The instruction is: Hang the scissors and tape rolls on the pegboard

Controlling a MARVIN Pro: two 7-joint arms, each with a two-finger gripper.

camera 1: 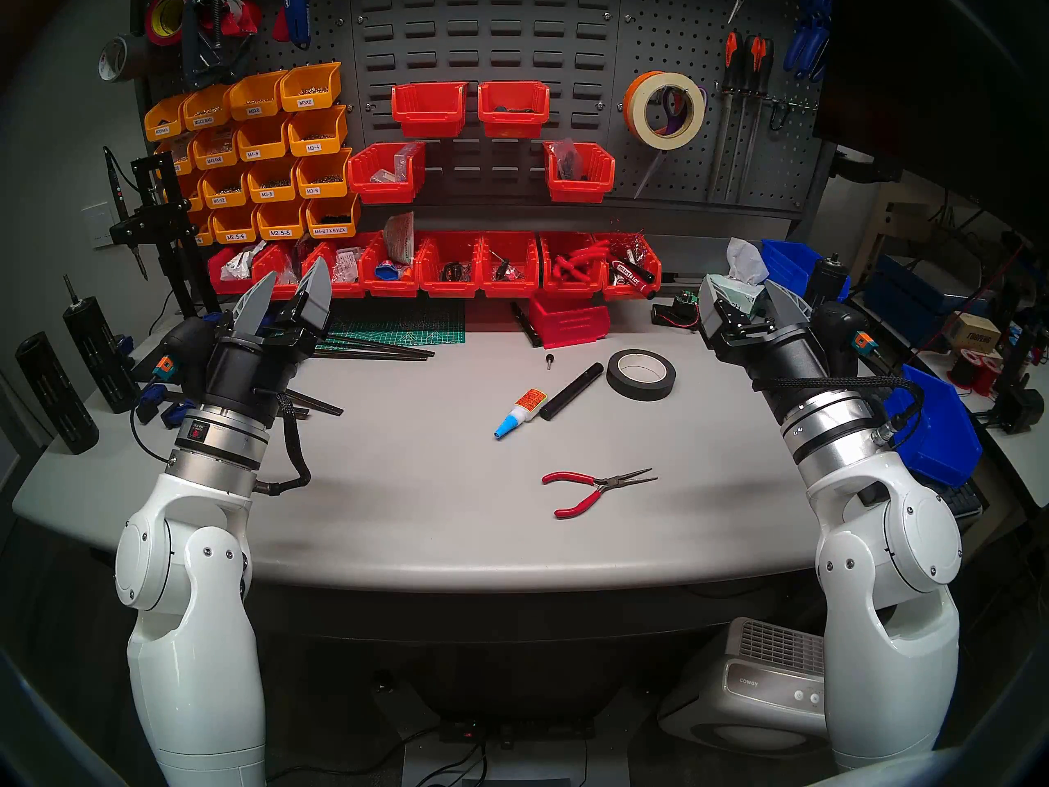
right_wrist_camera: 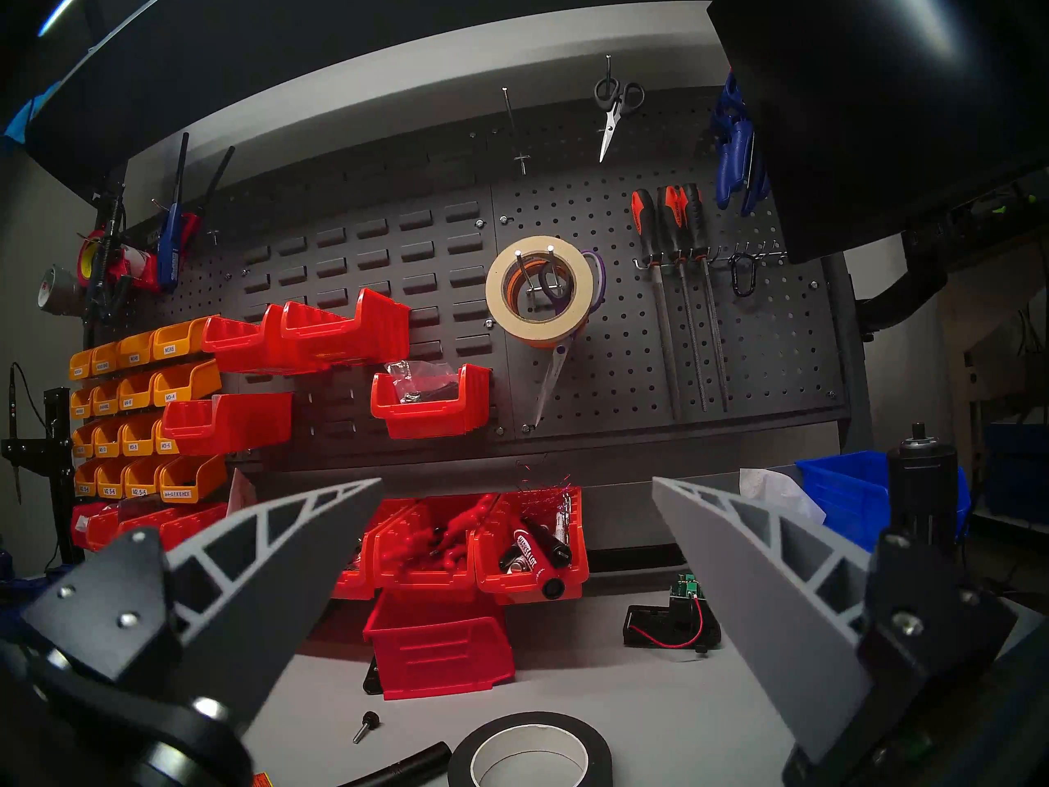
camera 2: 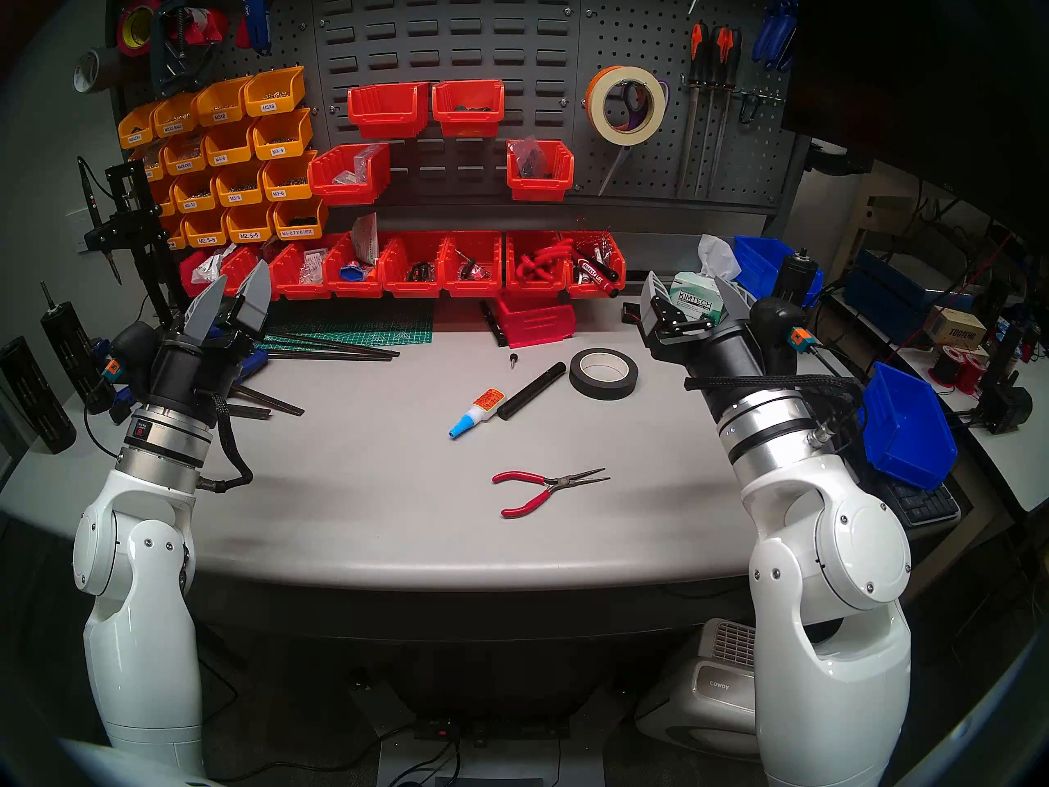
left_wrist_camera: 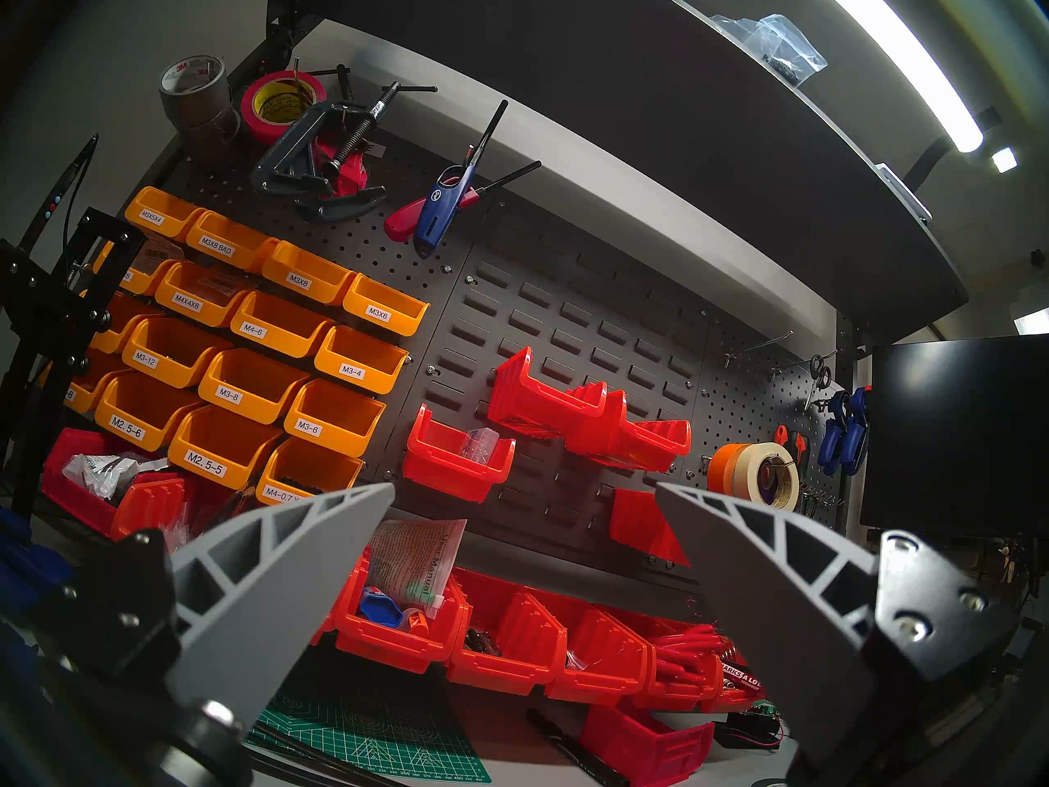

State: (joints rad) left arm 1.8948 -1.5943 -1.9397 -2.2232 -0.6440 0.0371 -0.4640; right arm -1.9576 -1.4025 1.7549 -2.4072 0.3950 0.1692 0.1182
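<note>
The cream tape roll [camera 1: 664, 138] hangs on a two-prong hook on the dark grey pegboard [camera 1: 681, 36], in front of the orange roll [camera 1: 629, 107]. The scissors hang behind them: purple handles show through the rolls' hole, and the silver blades [camera 1: 650, 172] point down. The right wrist view shows the cream roll [right_wrist_camera: 533, 328], blades [right_wrist_camera: 550, 382] and pegboard [right_wrist_camera: 624, 343]. My left gripper [camera 1: 295, 272] is open and empty above the table's left side. My right gripper [camera 1: 743, 292] is open and empty above the right side, well below the rolls.
On the grey table lie a black tape roll [camera 1: 641, 394], a black tube [camera 1: 570, 391], a glue bottle [camera 1: 519, 414] and red-handled pliers [camera 1: 590, 488]. Red bins [camera 1: 454, 263] line the back. A blue bin [camera 1: 936, 428] sits beside my right arm. Orange-and-black files [camera 1: 743, 59] hang right of the rolls.
</note>
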